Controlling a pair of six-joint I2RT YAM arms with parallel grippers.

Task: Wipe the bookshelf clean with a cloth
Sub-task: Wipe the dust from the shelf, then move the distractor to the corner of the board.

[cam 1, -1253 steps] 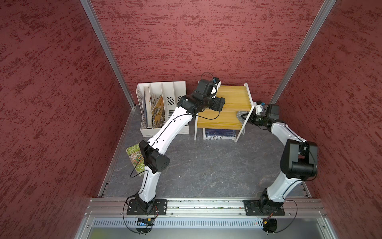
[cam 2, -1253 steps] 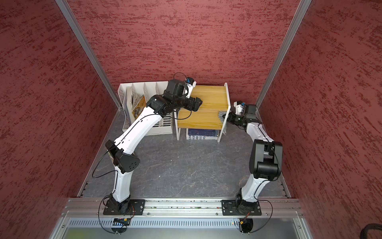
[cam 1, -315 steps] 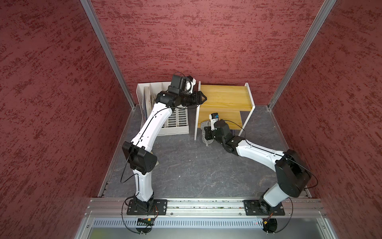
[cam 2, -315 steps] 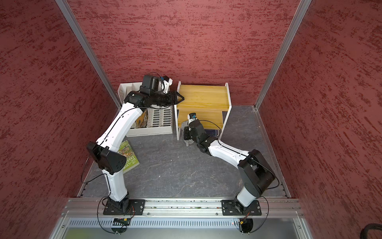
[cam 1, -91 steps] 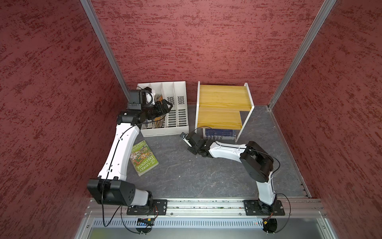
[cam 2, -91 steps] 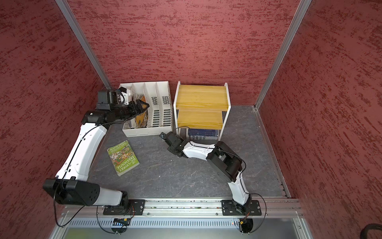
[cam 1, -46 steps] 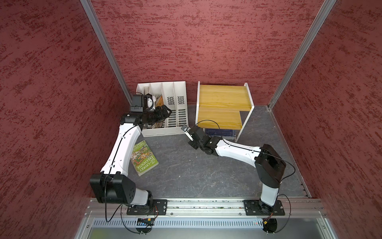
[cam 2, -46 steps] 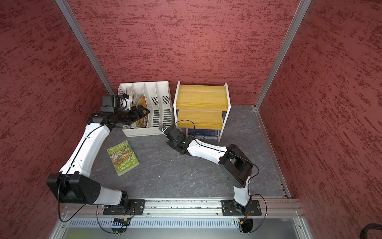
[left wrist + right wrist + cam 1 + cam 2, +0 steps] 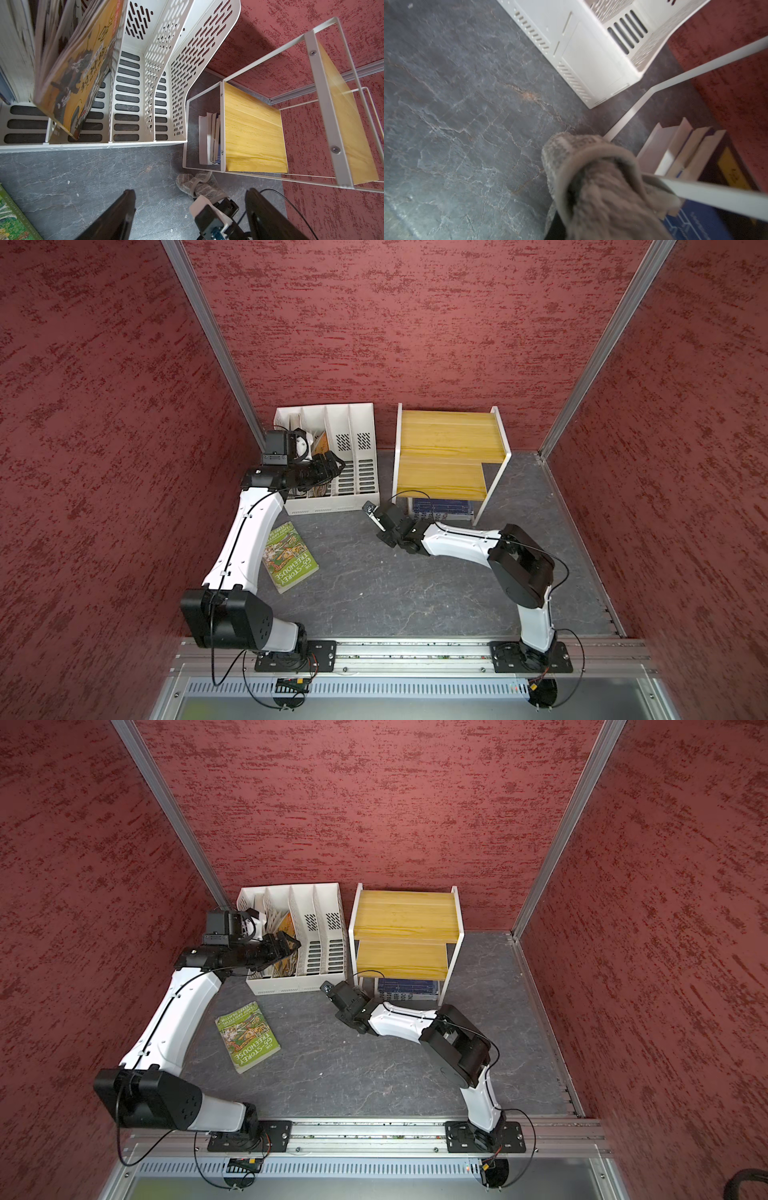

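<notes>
The bookshelf (image 9: 449, 448) (image 9: 405, 928) stands at the back, its two yellow-tan boards bare. Its side panel and boards also show in the left wrist view (image 9: 253, 133). The grey-beige cloth (image 9: 199, 184) (image 9: 602, 176) hangs bunched just above the floor by the shelf's front left leg. My right gripper (image 9: 392, 512) (image 9: 347, 992) is shut on the cloth, which hides its fingers in the right wrist view. The wrist covers the cloth in both top views. My left gripper (image 9: 334, 466) (image 9: 291, 944) (image 9: 191, 193) hovers open and empty over the file organizer.
A white perforated file organizer (image 9: 328, 506) (image 9: 299, 984) holding magazines stands left of the shelf. A green book (image 9: 291, 558) (image 9: 248, 1036) lies on the grey floor near the left arm. Several books (image 9: 440, 508) (image 9: 407, 988) lie under the shelf. Red walls close in on three sides.
My right wrist has moved well left and down toward the shelf's front left leg with the cloth, and its elbow has swung about. The left gripper has moved well to the left over the organizer.
</notes>
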